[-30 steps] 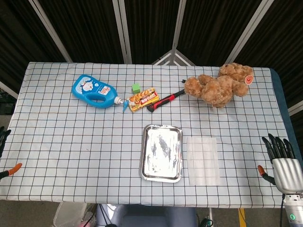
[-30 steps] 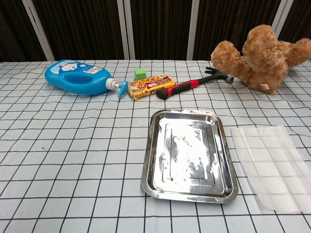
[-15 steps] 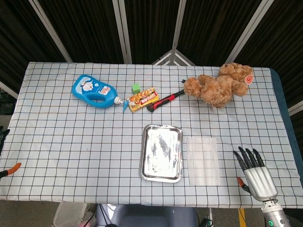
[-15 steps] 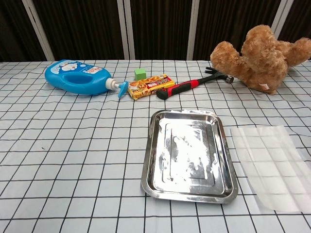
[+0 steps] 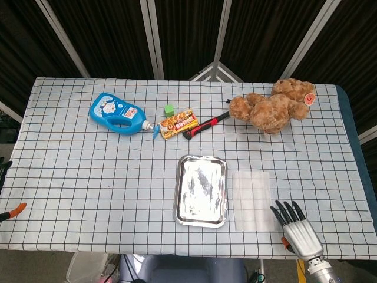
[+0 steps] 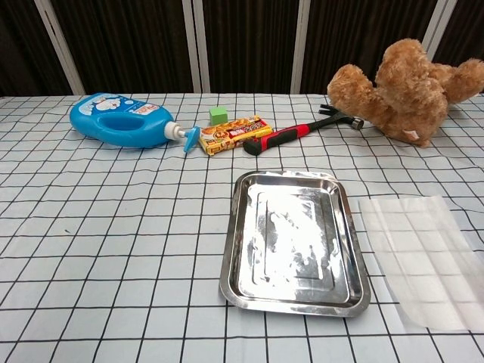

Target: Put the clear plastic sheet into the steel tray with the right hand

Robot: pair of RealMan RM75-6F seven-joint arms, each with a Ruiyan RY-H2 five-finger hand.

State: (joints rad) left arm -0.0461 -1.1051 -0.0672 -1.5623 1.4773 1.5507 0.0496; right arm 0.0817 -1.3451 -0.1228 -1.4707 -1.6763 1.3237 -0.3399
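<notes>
Right hand: my right hand (image 5: 296, 230) hovers at the table's near edge, at about five o'clock from the clear plastic sheet (image 5: 253, 200), fingers spread and holding nothing; its fingertips (image 5: 284, 207) point toward twelve o'clock, just beside the sheet's near right corner; the chest view does not show it

Left hand: only a dark sliver and an orange tip (image 5: 16, 209) show at the head view's left border; I cannot tell how those fingers lie

Sheet: it lies flat on the checked tablecloth (image 5: 88, 177), at three o'clock from the steel tray (image 5: 201, 220) and just beside its rim; the grid reads straight through it

Tray: bare inside, long side running twelve to six

Handling: I judge the sheet very light, thin and floppy, slick on its face and prone to cling flat to the cloth; it may skate away under a careless push; I would take it at the near right corner or right edge, pressing and dragging to raise a lip, then pinching

Change: a second ago the hand sat far out at the right border of the head view; half a second ago it was midway; now it has swept in toward nine o'clock, nearly at the sheet; sheet and tray have not moved

Bystanders: a blue bottle (image 5: 115, 112), hammer (image 5: 205, 125) and teddy bear (image 5: 271, 109) line the far side, the hammer's head close by the bear
</notes>
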